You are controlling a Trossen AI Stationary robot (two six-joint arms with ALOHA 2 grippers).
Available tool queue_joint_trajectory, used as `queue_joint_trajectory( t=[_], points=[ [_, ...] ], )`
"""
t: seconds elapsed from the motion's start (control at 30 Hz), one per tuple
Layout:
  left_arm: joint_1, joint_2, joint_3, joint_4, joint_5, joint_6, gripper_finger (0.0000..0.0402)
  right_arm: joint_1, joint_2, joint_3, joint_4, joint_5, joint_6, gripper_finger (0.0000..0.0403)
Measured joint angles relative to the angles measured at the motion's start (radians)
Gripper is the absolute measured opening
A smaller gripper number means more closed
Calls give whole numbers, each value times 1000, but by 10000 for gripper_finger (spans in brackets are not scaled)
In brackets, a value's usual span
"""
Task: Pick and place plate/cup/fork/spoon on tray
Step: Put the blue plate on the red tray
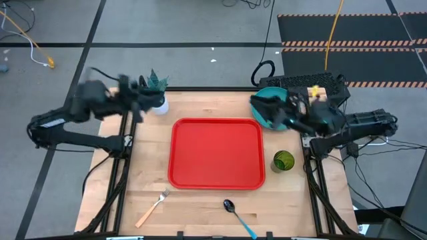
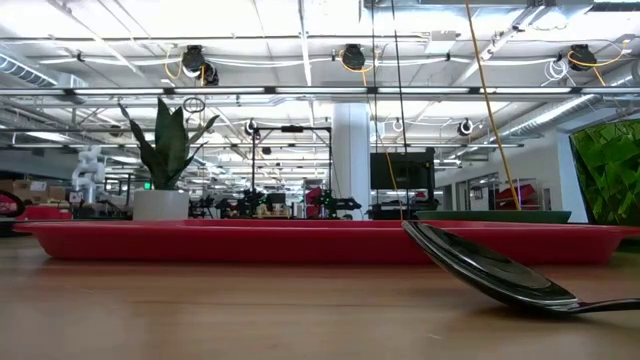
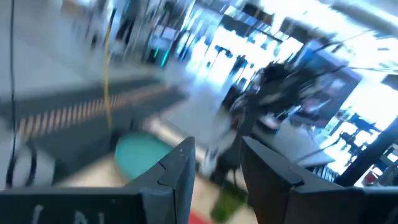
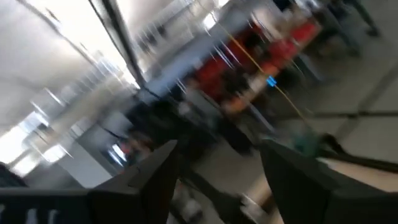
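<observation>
The red tray (image 1: 217, 153) lies in the middle of the table with nothing on it. The teal plate (image 1: 265, 105) rests flat by the tray's far right corner. The green cup (image 1: 283, 161) stands upright to the tray's right. The orange-handled fork (image 1: 152, 208) and the blue-handled spoon (image 1: 239, 217) lie near the front edge. My right gripper (image 4: 219, 149) is open and raised over the plate's left part, touching nothing. My left gripper (image 3: 216, 149) is open and raised at the far left (image 1: 141, 100), also touching nothing.
A white pot with a green plant (image 1: 157, 90) stands at the far left, close beside my left gripper. In the low view the spoon's bowl (image 2: 480, 265) lies in front of the tray's near rim (image 2: 200, 240). Bare wood shows left of the tray.
</observation>
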Motion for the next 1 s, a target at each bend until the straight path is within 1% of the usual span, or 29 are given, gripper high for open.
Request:
queue_joint_trajectory(
  t=[0.07, 0.13, 0.27, 0.33, 0.4, 0.47, 0.5, 0.53, 0.6, 0.63, 0.77, 0.83, 0.93, 1.0],
  points=[
    [0, 25, 71, 1, 6, 59, 129, -53, 53, 117, -180, -75, -2, 211],
    [0, 46, 121, -35, 16, 88, 129, -110, 118, 266, -383, -127, -10, 207],
    [0, 93, 151, -85, 74, 102, 129, -229, 272, 579, -938, -201, -11, 205],
    [0, 117, 151, -88, 106, 96, 129, -288, 351, 693, -1224, -224, 14, 204],
    [0, 140, 150, -95, 136, 86, 129, -345, 412, 761, -1464, -226, 67, 204],
    [0, 153, 150, -90, 155, 86, 129, -400, 450, 773, -1654, -226, 123, 204],
    [0, 157, 150, -90, 164, 89, 129, -426, 461, 759, -1701, -234, 143, 204],
    [0, 161, 150, -89, 168, 97, 129, -451, 465, 729, -1699, -249, 147, 204],
    [-1, 171, 150, -93, 172, 112, 129, -495, 440, 634, -1647, -329, 160, 204],
    [-2, 174, 150, -100, 174, 116, 129, -514, 432, 587, -1619, -353, 174, 204],
    [-2, 172, 150, -153, 174, 131, 129, -559, 388, 374, -1596, -404, 232, 204],
    [-2, 169, 150, -190, 175, 135, 129, -564, 365, 262, -1550, -460, 238, 204],
    [-2, 165, 150, -235, 175, 170, 129, -551, 318, 111, -1436, -537, 209, 204],
    [-2, 162, 150, -259, 175, 183, 129, -531, 292, 33, -1368, -544, 193, 204]
  ],
)
